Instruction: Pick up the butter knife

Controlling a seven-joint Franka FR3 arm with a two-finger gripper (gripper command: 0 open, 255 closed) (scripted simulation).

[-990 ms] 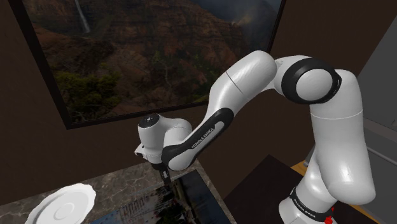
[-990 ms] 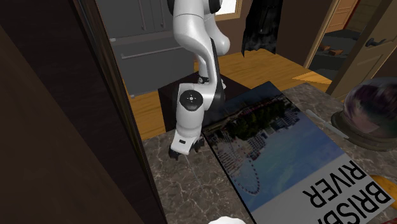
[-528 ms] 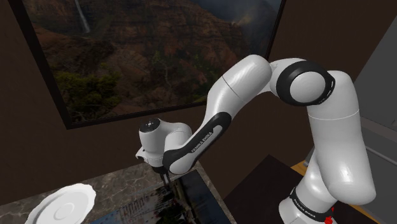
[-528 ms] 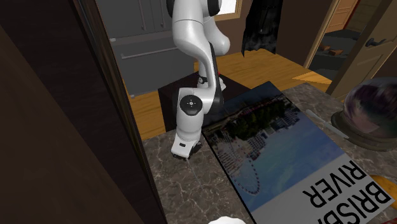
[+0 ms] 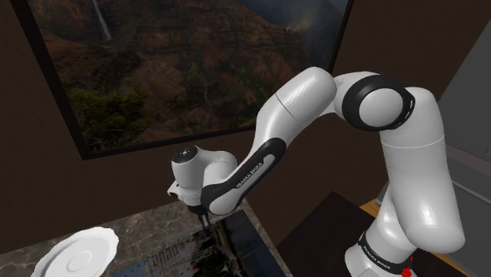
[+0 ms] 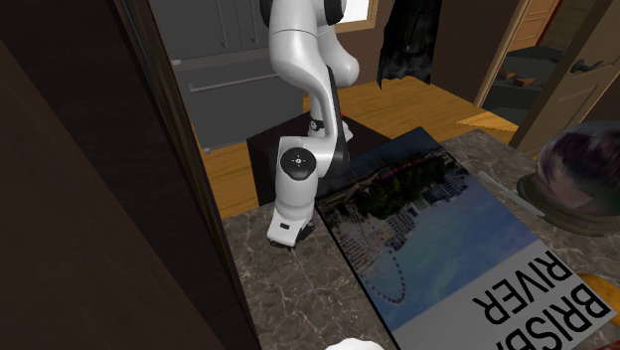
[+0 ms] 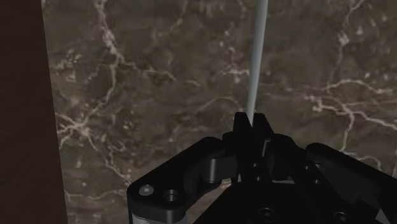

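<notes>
The butter knife [image 7: 257,70] is a thin pale grey strip lying on the dark marble counter [image 7: 159,95]. One end of it sits between my fingertips and the rest runs straight away from the hand. My gripper [image 7: 251,126] is shut on that end, its black fingers pressed together around it. In the shoulder view the gripper [image 5: 204,222] points down at the counter near its back edge. The white hand hides the knife in the second exterior view, where the gripper [image 6: 289,240] stands just off the poster's corner.
A large river-view poster [image 6: 437,239] lies flat on the counter beside the hand. A white plate [image 5: 77,252] sits at the shoulder view's lower left. A dark glassy globe [image 6: 581,164] stands at the second exterior view's right. A dark wall [image 7: 22,108] borders the counter.
The fingers have closed from open onto the knife's end, and the hand has sunk slightly toward the counter. Over the last half second nothing moved.
</notes>
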